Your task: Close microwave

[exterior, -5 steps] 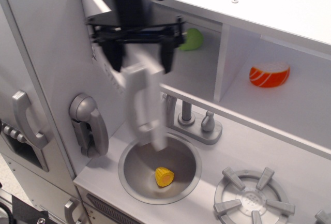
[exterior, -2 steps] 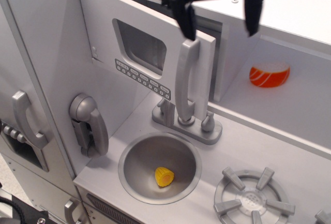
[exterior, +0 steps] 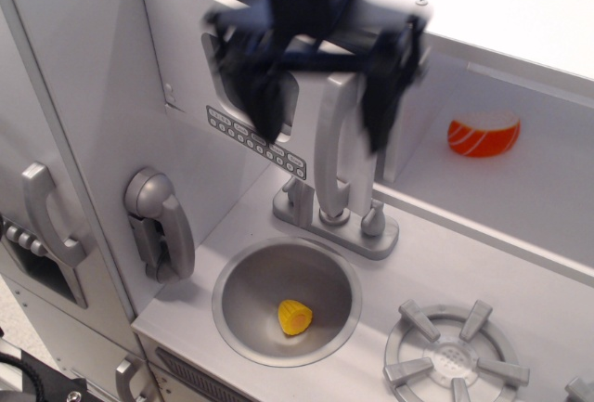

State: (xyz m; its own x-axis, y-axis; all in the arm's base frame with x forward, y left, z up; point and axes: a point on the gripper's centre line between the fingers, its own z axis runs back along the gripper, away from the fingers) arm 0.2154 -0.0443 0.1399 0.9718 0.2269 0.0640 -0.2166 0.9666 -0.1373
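Note:
The microwave is the light-grey box at the upper left of the toy kitchen. Its door lies nearly flat across the opening, with the button strip and the tall silver handle showing. My gripper is motion-blurred and hangs right in front of the door. It is open, with one dark finger left of the handle over the window and the other right of it. The blur hides whether a finger touches the door.
A doorless cubby holds an orange-white toy food at the right. Below the door stand the faucet, the sink with a yellow toy, and a burner. A grey phone hangs at the left.
The door swung from open toward the sink to nearly flat against the compartment. The gripper rose to the upper right, then came down and left in front of the door, astride the handle.

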